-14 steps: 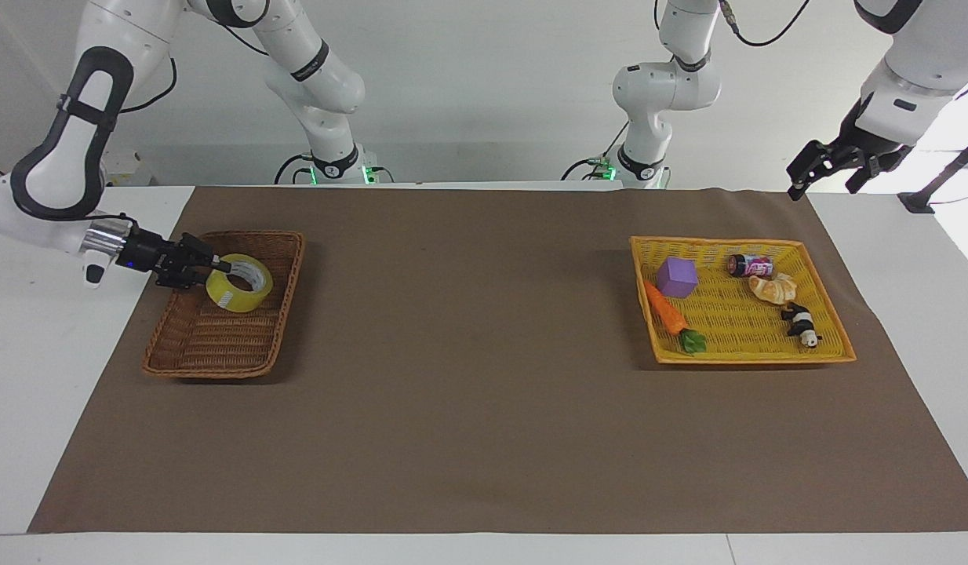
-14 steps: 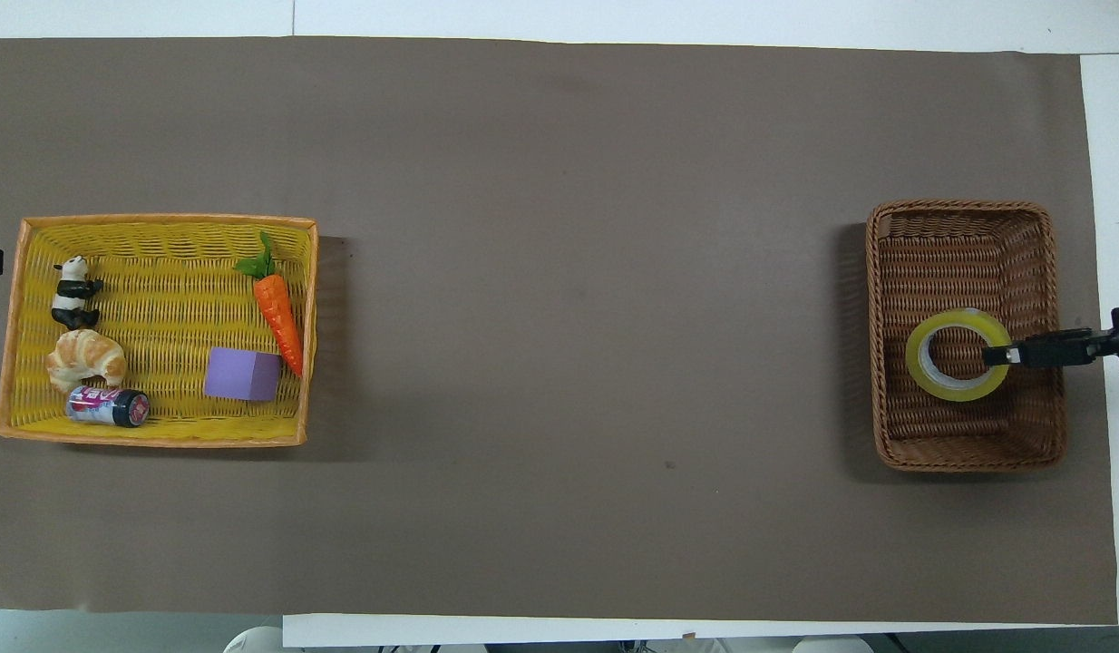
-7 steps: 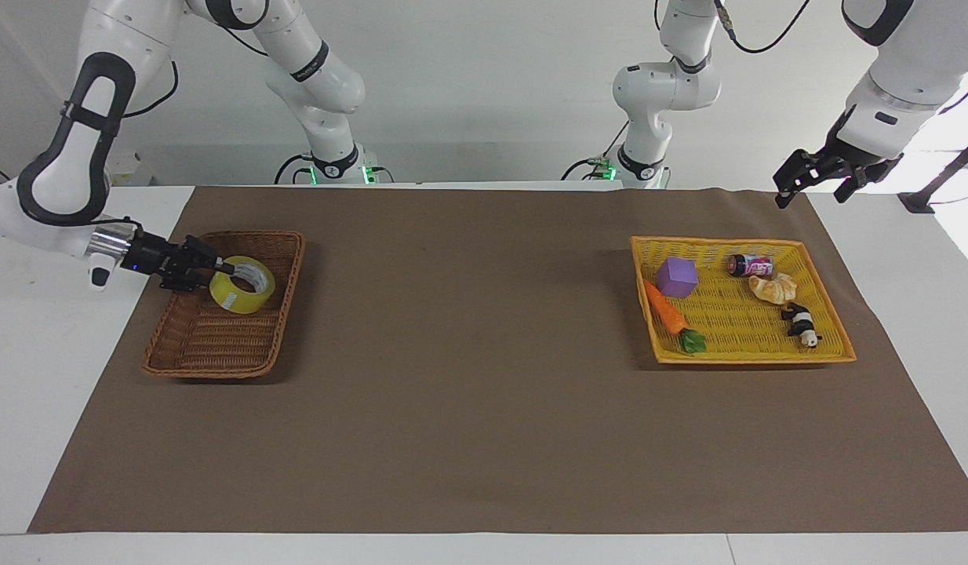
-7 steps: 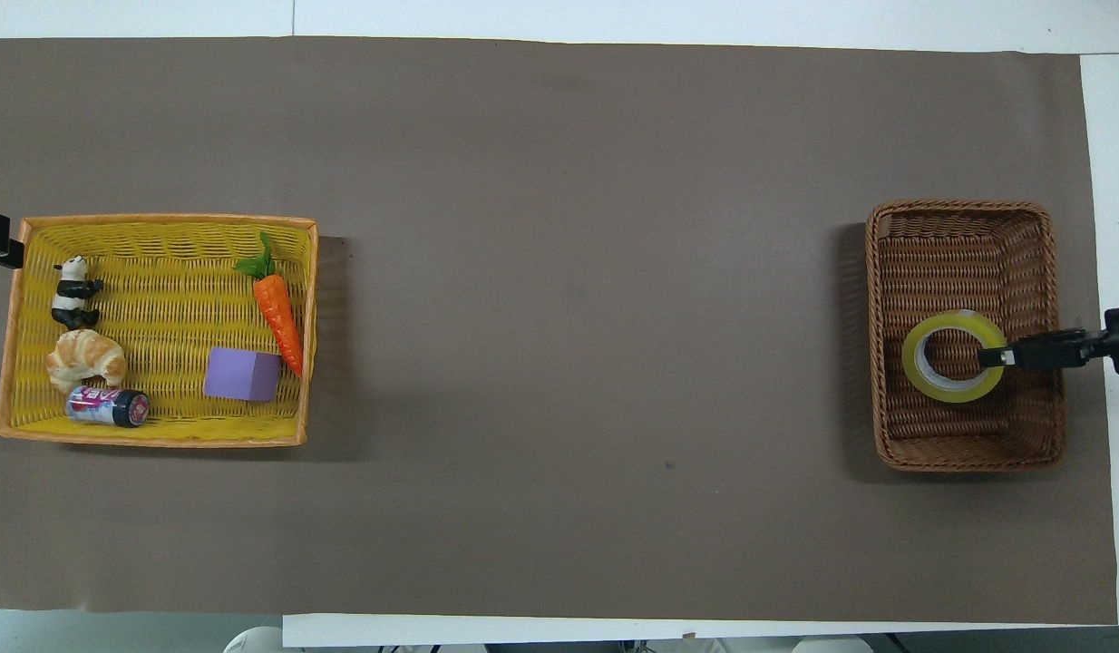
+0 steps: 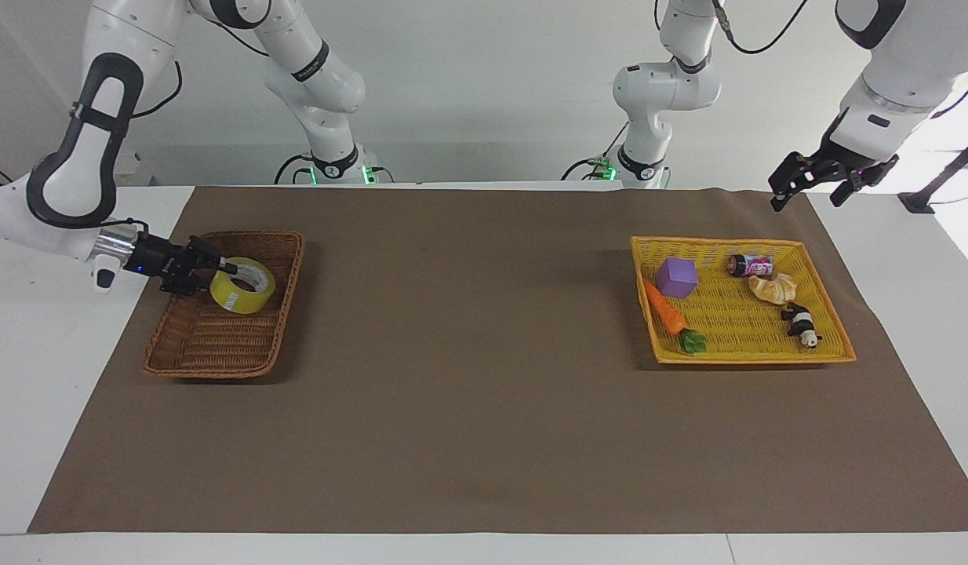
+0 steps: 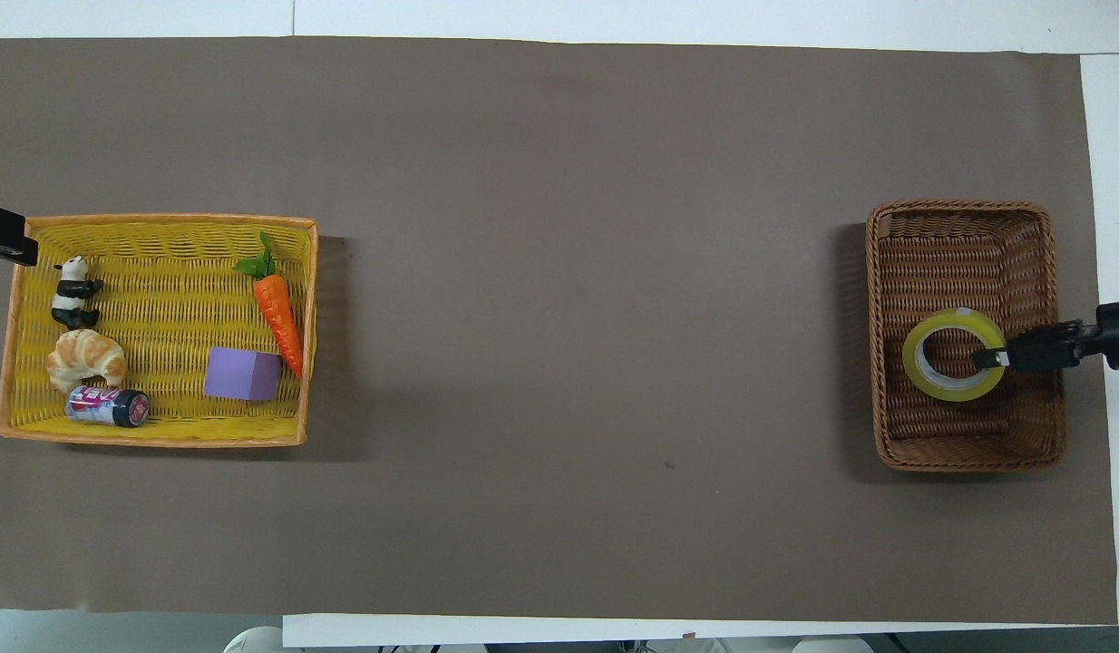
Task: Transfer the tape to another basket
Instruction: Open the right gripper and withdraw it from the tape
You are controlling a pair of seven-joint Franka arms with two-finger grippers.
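Observation:
The tape (image 5: 242,286) is a yellow roll, tilted in the brown wicker basket (image 5: 187,357), at the part of it nearer the robots. My right gripper (image 5: 221,269) reaches in over the basket's outer rim and is opening at the roll's wall. In the overhead view the tape (image 6: 949,388), the right gripper (image 6: 988,359) and the basket (image 6: 958,213) show the same arrangement. My left gripper (image 5: 804,200) is open and empty in the air over the mat, by the yellow tray's outer corner farthest from the robots. Only its tip (image 6: 6,247) shows overhead.
A shallow yellow plastic tray (image 5: 833,345) sits toward the left arm's end. It holds a purple cube (image 5: 677,277), a carrot (image 5: 667,311), a small can (image 5: 749,265), a croissant (image 5: 774,289) and a panda figure (image 5: 801,323). A brown mat (image 5: 468,353) covers the table.
The right gripper has opened a little more inside the wicker basket. The left gripper has moved in toward the yellow tray's corner.

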